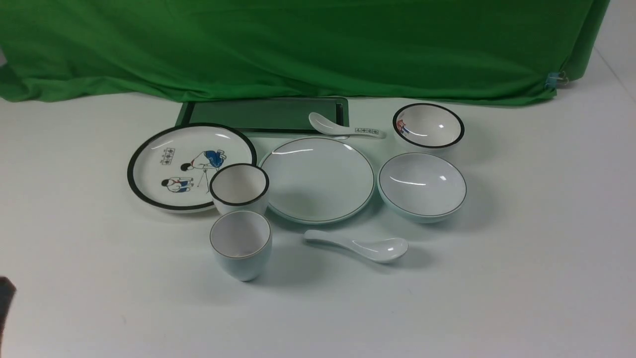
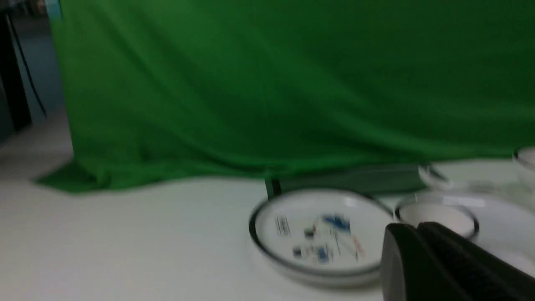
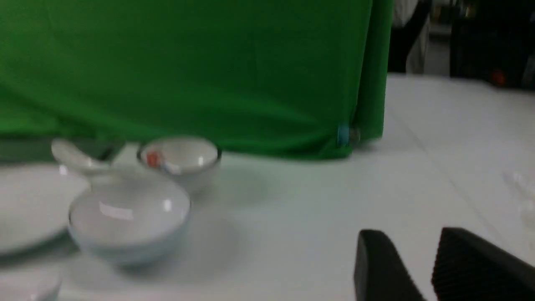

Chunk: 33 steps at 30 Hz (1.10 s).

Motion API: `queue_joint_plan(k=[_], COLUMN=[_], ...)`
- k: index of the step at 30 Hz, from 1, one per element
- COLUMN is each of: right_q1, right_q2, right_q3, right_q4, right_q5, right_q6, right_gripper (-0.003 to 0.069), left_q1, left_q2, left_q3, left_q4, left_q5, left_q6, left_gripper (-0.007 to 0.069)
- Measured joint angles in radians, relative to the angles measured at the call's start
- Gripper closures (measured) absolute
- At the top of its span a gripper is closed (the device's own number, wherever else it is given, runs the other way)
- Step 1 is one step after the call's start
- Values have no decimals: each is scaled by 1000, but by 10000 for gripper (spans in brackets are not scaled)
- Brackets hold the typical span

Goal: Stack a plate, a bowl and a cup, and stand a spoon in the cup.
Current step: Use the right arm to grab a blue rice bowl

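A: Which step is in hand?

B: The first, it seems; nothing has been stacked. The pale blue-green round ceramic plate with a thin dark rim [image 1: 318, 181] lies flat on the white tabletop [image 1: 536, 278] and can be taken as the base.

A: And the bowl?

B: The larger pale blue-green ceramic bowl [image 1: 422, 186] is seen upright just to the right of the plate. Its lifting and centring on the plate would be the sensible next move.

A: How are the hands placed for that?

B: The right hand [image 3: 411, 232] is seen parted to a moderate gap with nothing held, so the bowl's rim could be straddled by it once it is brought over. The left hand [image 2: 413, 225] is closed, with nothing held, and would have to be opened before any use.

A: What comes after?

B: The handleless pale blue-green ceramic cup [image 1: 243, 253], upright at the plate's near left, should be set in the bowl. Last, the plain glossy white ceramic spoon [image 1: 370, 247], lying at the plate's near side with its scoop towards the right, should be picked up by the handle and stood in the cup.
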<state>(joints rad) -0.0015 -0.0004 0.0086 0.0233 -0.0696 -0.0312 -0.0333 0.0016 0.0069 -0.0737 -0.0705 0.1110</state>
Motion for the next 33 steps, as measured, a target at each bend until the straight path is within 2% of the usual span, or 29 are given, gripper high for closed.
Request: queue_joint_plan(k=[3, 4, 5, 9, 12, 13, 14, 16, 18, 19, 20, 23, 27, 30, 33], right_q1=[0, 0, 0, 0, 0, 0, 0, 0, 0, 0, 0, 0, 0, 1, 23], right_q2=[0, 0, 0, 0, 0, 0, 12, 44, 123, 123, 194, 350, 544, 713, 861], right_q3=[0, 0, 0, 0, 0, 0, -11, -55, -161, -170, -238, -362, -455, -527, -605], right_q4=[-1, -1, 0, 2, 9, 9, 9, 10, 10, 10, 11, 11, 13, 14, 31], right_q5=[-262, -262, -399, -488, -507, -507, -493, -456, -387, -387, -341, -267, -181, 27, 278], right_q6=[22, 22, 44, 86, 179, 183, 199, 196, 144, 137, 79, -39, -77, -72, -78], right_gripper=[417, 417, 418, 418, 433, 435, 466, 531, 615, 618, 636, 640, 638, 637, 644], left_q1=[0, 0, 0, 0, 0, 0, 0, 0, 0, 0, 0, 0, -7, -58, -120], left_q2=[0, 0, 0, 0, 0, 0, 0, 11, 62, 69, 138, 303, 501, 671, 800], left_q3=[0, 0, 0, 0, 0, 0, -17, -90, -233, -247, -356, -517, -624, -739, -811], left_q4=[21, 22, 26, 28, 31, 31, 49, 90, 143, 145, 163, 190, 193, 156, 74], left_q5=[-173, -182, -261, -356, -538, -538, -593, -545, -394, -378, -263, -141, -58, 193, 453], left_q6=[6, 6, 11, -11, -215, -228, -304, -357, -378, -378, -387, -391, -410, -411, -310], left_gripper=[653, 653, 653, 653, 653, 653, 653, 653, 653, 653, 653, 653, 653, 653, 653])
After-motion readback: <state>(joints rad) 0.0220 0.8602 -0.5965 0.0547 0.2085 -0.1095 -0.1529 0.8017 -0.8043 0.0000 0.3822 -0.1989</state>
